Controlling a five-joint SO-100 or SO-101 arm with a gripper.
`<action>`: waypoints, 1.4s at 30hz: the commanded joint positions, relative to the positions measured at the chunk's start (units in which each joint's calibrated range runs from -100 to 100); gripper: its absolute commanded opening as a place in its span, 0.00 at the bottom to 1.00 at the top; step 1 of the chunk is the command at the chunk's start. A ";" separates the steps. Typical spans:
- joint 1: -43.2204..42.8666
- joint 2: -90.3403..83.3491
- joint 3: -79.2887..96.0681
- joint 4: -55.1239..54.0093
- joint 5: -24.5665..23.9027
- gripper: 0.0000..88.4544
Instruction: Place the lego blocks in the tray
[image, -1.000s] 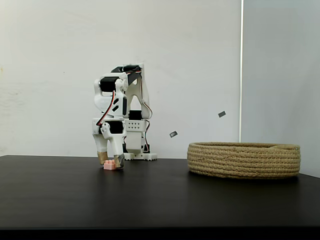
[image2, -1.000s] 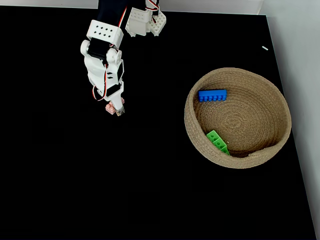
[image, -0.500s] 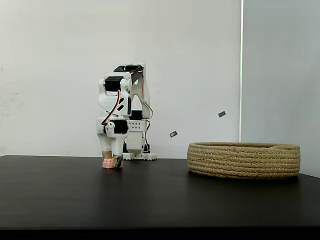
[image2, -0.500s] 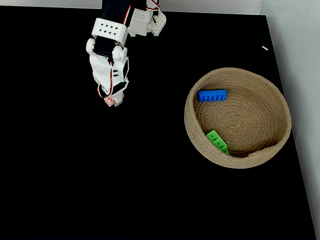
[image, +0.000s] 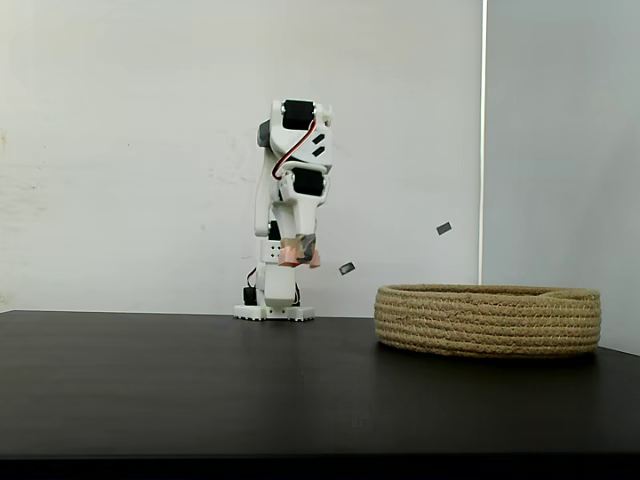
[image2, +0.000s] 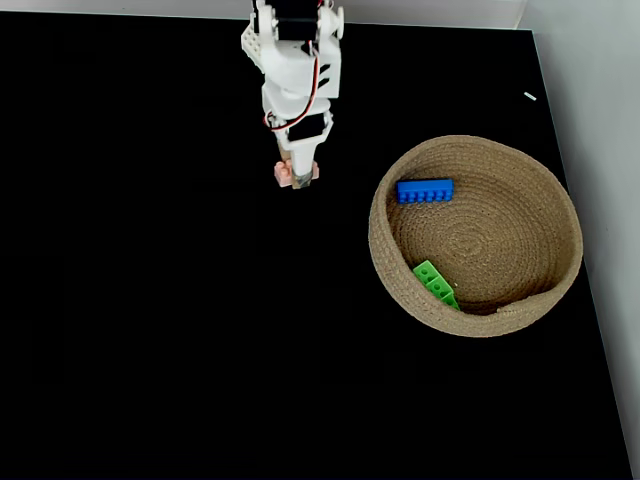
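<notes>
Gripper (image: 298, 254) pinching small pale pink studded plastic brick (image: 291, 257), fingers pressed onto its sides, brick carried high above black tabletop (image: 200, 390). From above, same grip (image2: 297, 176) over bare table, brick (image2: 287, 175) poking out on view-left of fingertips. White arm (image: 290, 180) folded up tall near its base.

Wide shallow round basket of coiled tan rope (image: 488, 320) well apart, toward view-right in side view. From above, basket rim (image2: 378, 215) near but not under gripper. Inside already: blue studded brick (image2: 424, 190) by far wall, bright green studded brick (image2: 436, 284) near front wall. Pink one judged last to go.

Step in hand, by judgement: carry across to basket. Good practice: hold present height so brick clears low ribbed rim; swing toward basket centre, bare patch between blue and green; lower inside before opening, to stop bounce-out. Grip looks off-centre on brick; slow, smooth swing advisable against slip.
</notes>
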 joint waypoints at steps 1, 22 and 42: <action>-7.98 -8.71 -3.12 0.17 -6.45 0.00; -24.71 3.32 -6.50 -14.49 -25.89 0.20; -13.34 -23.50 10.92 -9.16 -18.32 0.00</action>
